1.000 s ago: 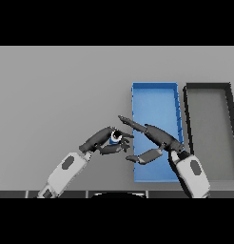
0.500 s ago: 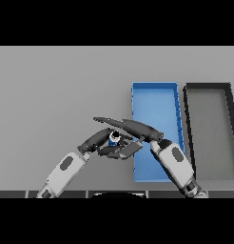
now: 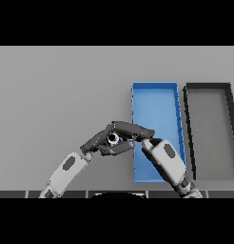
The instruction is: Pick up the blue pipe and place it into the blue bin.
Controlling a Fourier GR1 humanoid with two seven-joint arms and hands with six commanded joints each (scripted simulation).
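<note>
Blue pipe [image 3: 113, 139] pinched in left hand [image 3: 101, 140], right hand [image 3: 133, 129] curled round it too; blue bin [image 3: 155, 86] at three o'clock on grey bench [image 3: 57, 90].

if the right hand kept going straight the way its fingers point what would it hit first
The right hand points toward the view's left, and the first thing there is the left hand around the blue pipe. They already look touching or nearly so; depth is unclear.

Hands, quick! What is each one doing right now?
Left hand: fingers curled round the blue pipe, just left of the blue bin.
Right hand: fingers curled round the pipe too.
</note>
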